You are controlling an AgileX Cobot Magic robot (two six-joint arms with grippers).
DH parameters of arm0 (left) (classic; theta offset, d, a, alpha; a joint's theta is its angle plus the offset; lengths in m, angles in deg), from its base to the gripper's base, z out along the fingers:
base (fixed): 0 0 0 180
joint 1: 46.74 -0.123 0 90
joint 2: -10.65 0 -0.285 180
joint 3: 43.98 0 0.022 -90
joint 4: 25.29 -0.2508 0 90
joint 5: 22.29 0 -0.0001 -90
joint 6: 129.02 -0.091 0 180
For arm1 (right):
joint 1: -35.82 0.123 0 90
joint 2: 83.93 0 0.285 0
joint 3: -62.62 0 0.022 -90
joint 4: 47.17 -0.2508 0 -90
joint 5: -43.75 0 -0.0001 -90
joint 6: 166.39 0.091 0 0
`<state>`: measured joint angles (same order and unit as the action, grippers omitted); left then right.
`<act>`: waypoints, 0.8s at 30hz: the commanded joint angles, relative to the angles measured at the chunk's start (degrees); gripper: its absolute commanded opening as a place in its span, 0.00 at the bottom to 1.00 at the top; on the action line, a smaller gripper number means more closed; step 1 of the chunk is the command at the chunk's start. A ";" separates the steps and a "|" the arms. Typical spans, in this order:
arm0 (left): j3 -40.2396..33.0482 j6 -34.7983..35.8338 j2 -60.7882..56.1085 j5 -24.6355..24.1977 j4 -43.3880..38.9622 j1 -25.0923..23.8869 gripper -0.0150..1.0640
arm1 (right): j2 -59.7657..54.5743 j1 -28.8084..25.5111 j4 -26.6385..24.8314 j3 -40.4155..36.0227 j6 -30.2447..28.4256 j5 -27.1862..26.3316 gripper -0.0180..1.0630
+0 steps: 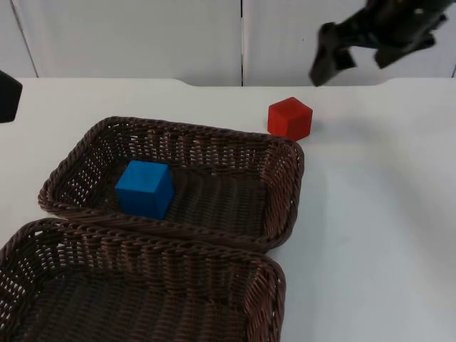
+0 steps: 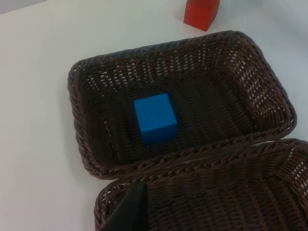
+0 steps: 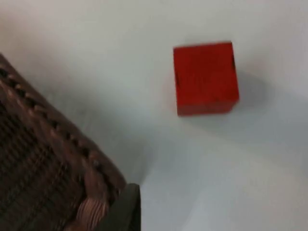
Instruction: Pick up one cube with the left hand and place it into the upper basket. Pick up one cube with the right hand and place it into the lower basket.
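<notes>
blue cube [image 1: 144,188] inside upper basket [image 1: 285,178] | red cube [image 1: 290,118] on counter [image 1: 385,214] just behind upper basket | right hand [image 1: 329,60] above red cube, fingers apart | lower basket [image 1: 263,285] touches upper basket

2 cubes, 1 blue [image 1: 144,187] and 1 red [image 1: 290,118]; 2 baskets [image 1: 278,178].

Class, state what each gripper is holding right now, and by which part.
Nothing is held. The right gripper hangs open above the red cube on the table; the blue cube sits free in the upper wicker basket.
</notes>
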<state>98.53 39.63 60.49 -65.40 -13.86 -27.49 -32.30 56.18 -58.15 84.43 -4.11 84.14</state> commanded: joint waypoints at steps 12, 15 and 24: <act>-0.21 -0.32 -0.33 -0.05 -2.16 0.44 0.99 | -14.84 1.55 1.76 12.54 1.86 -7.50 0.97; -0.21 -0.32 -0.33 -0.05 -2.16 0.44 0.99 | -17.22 1.69 1.63 12.65 2.09 -11.77 0.97; -0.21 -0.32 -0.33 -0.05 -2.16 0.44 0.99 | -19.76 3.19 1.04 12.65 3.18 -19.15 0.97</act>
<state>98.53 39.41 60.49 -65.44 -15.99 -27.49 -51.82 58.56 -56.71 96.66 -1.25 67.16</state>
